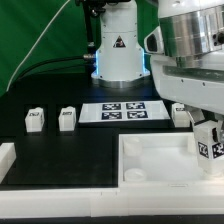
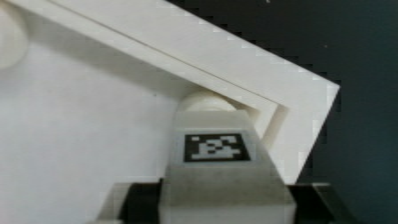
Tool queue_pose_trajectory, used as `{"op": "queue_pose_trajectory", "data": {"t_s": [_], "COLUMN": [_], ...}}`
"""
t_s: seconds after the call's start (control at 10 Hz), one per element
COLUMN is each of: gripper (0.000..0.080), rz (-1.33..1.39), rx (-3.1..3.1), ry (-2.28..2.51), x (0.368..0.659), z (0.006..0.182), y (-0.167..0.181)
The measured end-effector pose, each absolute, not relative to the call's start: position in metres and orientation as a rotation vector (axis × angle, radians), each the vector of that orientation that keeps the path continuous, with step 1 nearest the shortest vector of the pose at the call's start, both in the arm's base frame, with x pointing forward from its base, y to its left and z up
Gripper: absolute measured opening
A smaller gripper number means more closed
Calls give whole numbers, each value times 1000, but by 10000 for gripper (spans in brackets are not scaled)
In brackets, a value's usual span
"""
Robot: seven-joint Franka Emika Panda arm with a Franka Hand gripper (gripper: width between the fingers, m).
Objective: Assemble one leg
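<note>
In the exterior view's lower right, my gripper (image 1: 207, 138) pinches the leg (image 2: 217, 148) in the tray's (image 1: 150, 165) corner socket (image 2: 208, 100); next I should let go and re-grip it to screw it in.

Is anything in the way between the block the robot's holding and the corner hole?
Nothing visible is. The gripper holds the leg in the corner socket of the tray, with nothing between them.
</note>
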State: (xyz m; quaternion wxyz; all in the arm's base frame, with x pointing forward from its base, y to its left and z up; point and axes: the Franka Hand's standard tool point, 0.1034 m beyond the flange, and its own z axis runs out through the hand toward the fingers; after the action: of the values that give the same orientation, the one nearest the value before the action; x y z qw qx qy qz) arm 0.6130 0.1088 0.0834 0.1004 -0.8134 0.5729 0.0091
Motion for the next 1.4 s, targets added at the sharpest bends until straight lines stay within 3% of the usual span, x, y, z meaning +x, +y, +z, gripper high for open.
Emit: {"op": "queue_pose_trajectory", "data": {"t_s": [0.2,0.4,0.5,1.4], "gripper": [295,606,636,649], "rz": [25,23,20,-106], "rx": [-2417,-2429,-2448,-2997], "ry": [1675,1657,1628,172], "x": [613,613,613,612], "z": [83,83,83,84], "y": [109,110,110,110]}}
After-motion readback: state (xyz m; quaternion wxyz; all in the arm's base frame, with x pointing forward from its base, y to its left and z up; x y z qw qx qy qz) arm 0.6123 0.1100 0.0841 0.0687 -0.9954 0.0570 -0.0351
